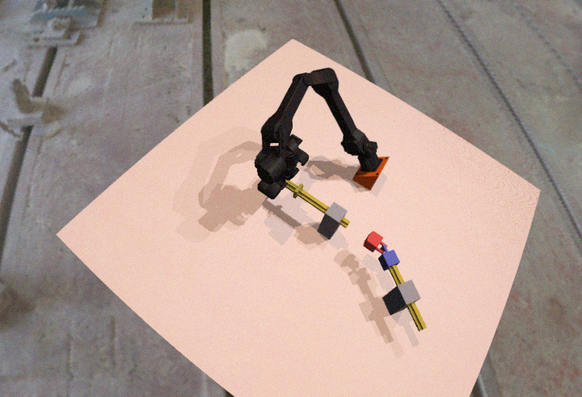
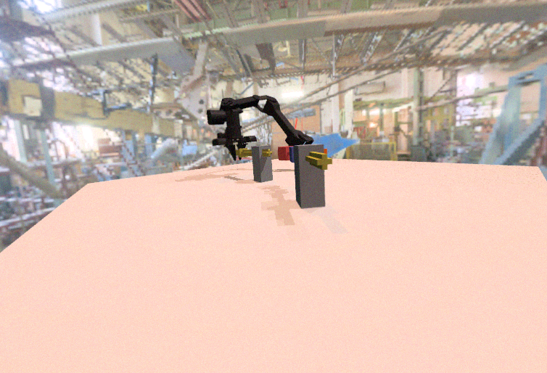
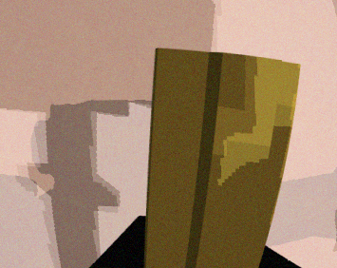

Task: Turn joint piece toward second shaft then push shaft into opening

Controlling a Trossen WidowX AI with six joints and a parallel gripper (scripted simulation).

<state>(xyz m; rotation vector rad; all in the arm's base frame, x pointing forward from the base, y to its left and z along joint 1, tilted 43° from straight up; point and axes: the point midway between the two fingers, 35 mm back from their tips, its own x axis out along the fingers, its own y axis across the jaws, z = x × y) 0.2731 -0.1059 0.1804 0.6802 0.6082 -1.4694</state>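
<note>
My gripper (image 1: 278, 190) (image 2: 236, 154) (image 3: 179, 228) is shut on the second shaft (image 1: 312, 199) (image 3: 177, 143), a yellow bar, near its outer end. The shaft runs through the second grey block (image 1: 336, 212) (image 2: 261, 170) and sticks out a little beyond it. Past a gap, the red joint piece (image 1: 373, 241) (image 2: 284, 153) lies roughly in line with that shaft. It is hinged to a blue piece (image 1: 389, 259) on the first shaft (image 1: 416, 316) (image 2: 320, 160), which sits in the first grey block (image 1: 407, 293) (image 2: 310, 187). The joint's opening cannot be made out clearly.
A short yellow crosspiece (image 1: 298, 190) sits on the second shaft between my gripper and its block. The arm's orange base (image 1: 369, 181) stands behind on the pale table top (image 1: 225, 289) (image 2: 220, 271). Shadows of the arm and blocks fall across the table.
</note>
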